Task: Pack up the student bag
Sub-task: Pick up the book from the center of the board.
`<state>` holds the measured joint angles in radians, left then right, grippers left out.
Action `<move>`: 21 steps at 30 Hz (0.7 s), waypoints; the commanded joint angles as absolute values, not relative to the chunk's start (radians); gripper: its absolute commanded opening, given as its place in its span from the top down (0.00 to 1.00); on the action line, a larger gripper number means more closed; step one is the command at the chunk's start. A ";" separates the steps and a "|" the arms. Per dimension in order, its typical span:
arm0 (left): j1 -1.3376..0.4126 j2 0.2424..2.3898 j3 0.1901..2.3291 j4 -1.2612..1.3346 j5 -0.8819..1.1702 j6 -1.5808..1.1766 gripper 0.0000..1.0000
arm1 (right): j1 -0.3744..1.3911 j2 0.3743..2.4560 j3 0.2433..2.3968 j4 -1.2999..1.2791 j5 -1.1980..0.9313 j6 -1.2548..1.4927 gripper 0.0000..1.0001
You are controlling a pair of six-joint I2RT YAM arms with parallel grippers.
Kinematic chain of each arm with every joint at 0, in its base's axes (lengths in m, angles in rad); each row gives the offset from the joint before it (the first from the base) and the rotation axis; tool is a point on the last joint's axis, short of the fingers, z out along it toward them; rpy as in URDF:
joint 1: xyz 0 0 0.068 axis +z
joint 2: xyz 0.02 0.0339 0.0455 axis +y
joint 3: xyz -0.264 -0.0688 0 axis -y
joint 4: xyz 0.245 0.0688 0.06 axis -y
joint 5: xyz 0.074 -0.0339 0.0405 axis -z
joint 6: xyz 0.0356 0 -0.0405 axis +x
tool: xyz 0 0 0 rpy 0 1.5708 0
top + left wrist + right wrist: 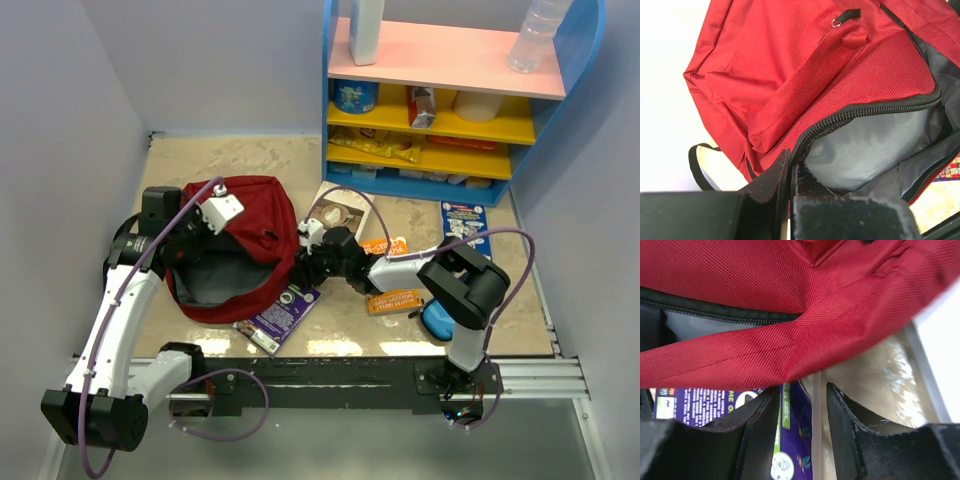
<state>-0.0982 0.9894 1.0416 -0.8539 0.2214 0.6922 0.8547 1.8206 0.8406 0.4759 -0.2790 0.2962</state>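
The student bag (250,215) is a dark red backpack lying at the left of the table, its mouth unzipped and showing grey lining (215,278). My left gripper (222,222) is shut on the bag's upper zipper rim (850,116) and holds the mouth open; in the left wrist view (788,167) the jaws are pressed together on the fabric edge. My right gripper (302,262) is open at the bag's right side. In the right wrist view (801,407) the edge of a purple book (795,440) lies between its fingers, under the bag's red lower lip (790,347). The purple book (282,314) lies partly under the bag.
A brown book (335,210), an orange book (394,300), a blue book (465,222) and a small blue pouch (437,321) lie to the right. A blue shelf unit (450,110) stands at the back right. Walls close in on the left and rear.
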 commanded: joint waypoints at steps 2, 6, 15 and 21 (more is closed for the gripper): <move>-0.092 0.980 1.078 -0.831 0.224 0.678 1.00 | 0.841 1.894 0.900 0.529 -0.399 0.281 0.54; -0.092 0.979 1.077 -0.831 0.224 0.678 1.00 | 0.841 1.937 0.916 0.548 -0.446 0.284 0.56; -0.092 0.982 1.080 -0.831 0.222 0.678 1.00 | 0.842 1.902 0.789 0.617 -0.393 0.336 1.00; -0.092 0.983 1.072 -0.822 0.221 0.672 1.00 | 0.841 1.708 0.663 0.571 -0.267 0.379 1.00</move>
